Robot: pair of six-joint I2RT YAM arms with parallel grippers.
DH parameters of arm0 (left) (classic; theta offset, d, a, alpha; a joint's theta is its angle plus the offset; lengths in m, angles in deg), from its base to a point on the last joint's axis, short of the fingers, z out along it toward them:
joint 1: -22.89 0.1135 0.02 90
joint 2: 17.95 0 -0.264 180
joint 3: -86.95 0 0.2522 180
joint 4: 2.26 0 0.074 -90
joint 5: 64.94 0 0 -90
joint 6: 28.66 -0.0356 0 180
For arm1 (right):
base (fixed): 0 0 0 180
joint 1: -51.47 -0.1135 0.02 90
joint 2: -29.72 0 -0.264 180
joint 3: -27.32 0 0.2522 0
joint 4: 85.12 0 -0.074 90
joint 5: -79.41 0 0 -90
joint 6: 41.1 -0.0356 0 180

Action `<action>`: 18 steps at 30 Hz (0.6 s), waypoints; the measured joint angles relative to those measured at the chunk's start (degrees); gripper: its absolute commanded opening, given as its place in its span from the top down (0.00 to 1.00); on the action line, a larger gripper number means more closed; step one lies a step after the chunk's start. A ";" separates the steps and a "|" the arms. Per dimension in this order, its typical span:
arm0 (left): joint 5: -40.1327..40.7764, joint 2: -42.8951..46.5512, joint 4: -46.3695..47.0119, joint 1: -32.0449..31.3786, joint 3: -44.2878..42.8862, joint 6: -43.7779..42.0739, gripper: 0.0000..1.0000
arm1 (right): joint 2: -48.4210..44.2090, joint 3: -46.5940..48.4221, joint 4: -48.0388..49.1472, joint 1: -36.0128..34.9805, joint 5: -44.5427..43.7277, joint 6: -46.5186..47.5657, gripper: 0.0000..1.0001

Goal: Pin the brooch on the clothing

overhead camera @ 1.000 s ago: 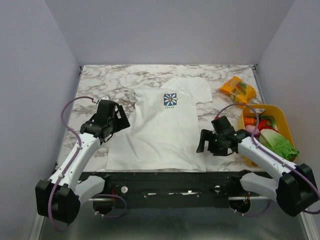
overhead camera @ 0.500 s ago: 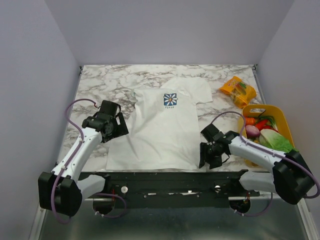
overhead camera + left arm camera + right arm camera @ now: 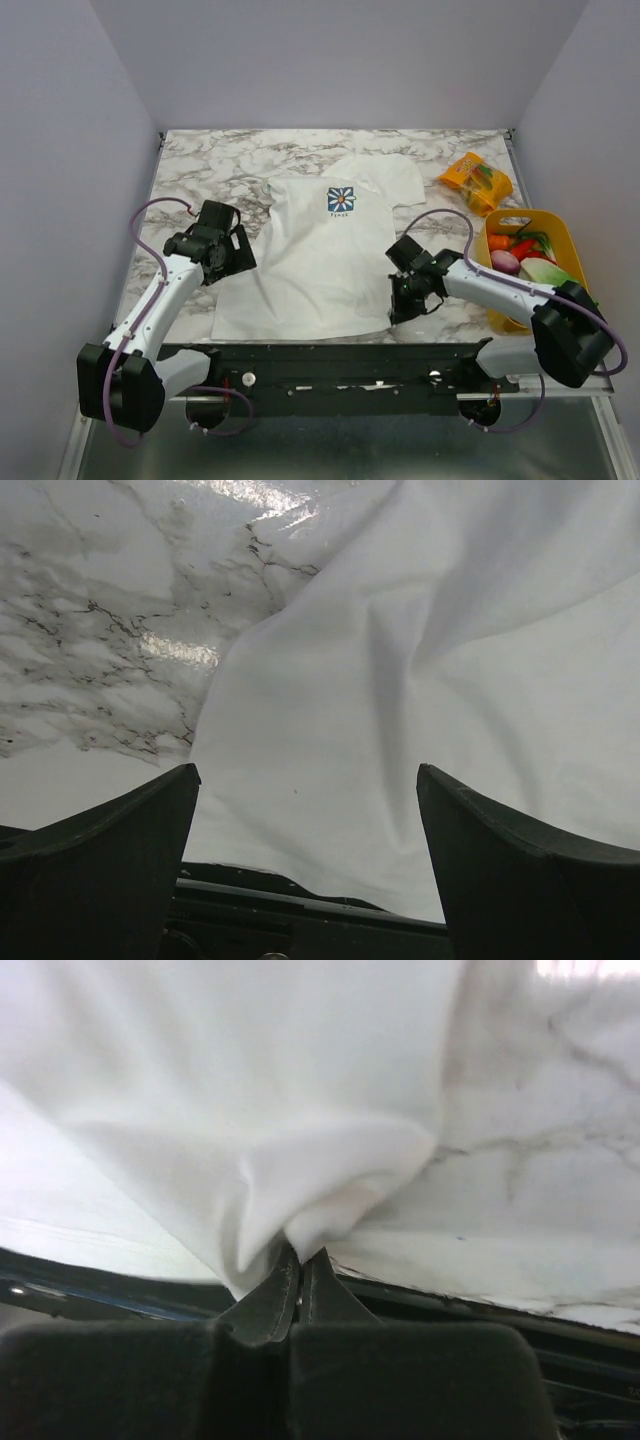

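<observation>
The clothing, a white T-shirt [image 3: 320, 260] with a blue flower emblem [image 3: 340, 199], lies flat on the marble table. My right gripper [image 3: 398, 305] is at its near right hem corner, shut on a bunched fold of the white cloth [image 3: 250, 1090]; in the right wrist view the jaws [image 3: 301, 1252] meet with fabric pinched between their tips. My left gripper [image 3: 232, 252] hovers at the shirt's left edge below the sleeve. It stands wide open [image 3: 307, 775], with only cloth [image 3: 420, 680] beneath it. The brooch is out of view.
An orange snack packet [image 3: 477, 180] lies at the back right. A yellow basket [image 3: 535, 213] of vegetables stands at the right edge, beside my right arm. The black base rail [image 3: 320, 365] runs along the near table edge, just under the shirt's hem.
My right gripper moved a little from the shirt's right edge to its near right corner and shut on the cloth. The left arm shifted slightly, staying open.
</observation>
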 measured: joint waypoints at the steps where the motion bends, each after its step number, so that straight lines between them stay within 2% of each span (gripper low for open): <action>1: 0.00 0.04 0.09 0.04 0.11 0.02 0.01 | 0.00 1.75 0.35 0.02 -0.90 0.09 0.99; 6: -0.68 0.11 0.90 0.24 1.05 1.11 0.02 | 0.94 10.43 3.08 2.93 -4.13 1.57 0.99; 18: -4.31 -0.15 6.93 0.22 8.66 5.35 0.05 | 3.15 16.00 9.42 26.25 -4.09 6.71 0.99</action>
